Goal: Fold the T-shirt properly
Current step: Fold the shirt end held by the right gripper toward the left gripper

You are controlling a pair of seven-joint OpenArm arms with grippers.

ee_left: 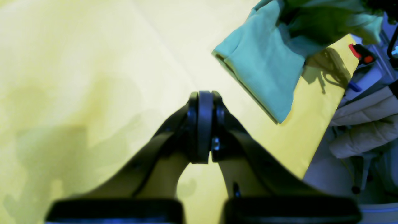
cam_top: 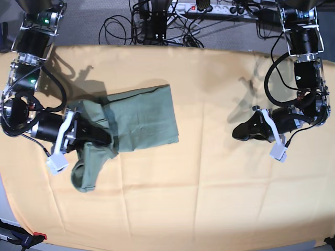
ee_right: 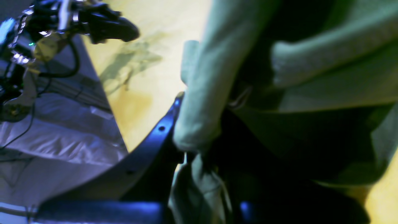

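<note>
Cloth, a wide yellow-orange sheet (cam_top: 220, 198), lay under our sage-green cotton T-shirt (cam_top: 141, 117), partly folded at its left in the base view. Our right gripper (cam_top: 102, 138) clamped a bunched edge mid-fold, which we judged needed carrying across. Our left gripper (cam_top: 242, 133) hung closed, empty, well apart.

No legible text, label, brand, number or sign appears in any view. The plain sage-green cotton T-shirt (cam_top: 137, 119) bears no print, the large yellow-orange cloth (cam_top: 220, 183) is unmarked, and the white power strip (cam_top: 209, 7) at the far edge shows only switches, too small to read any marking.
</note>
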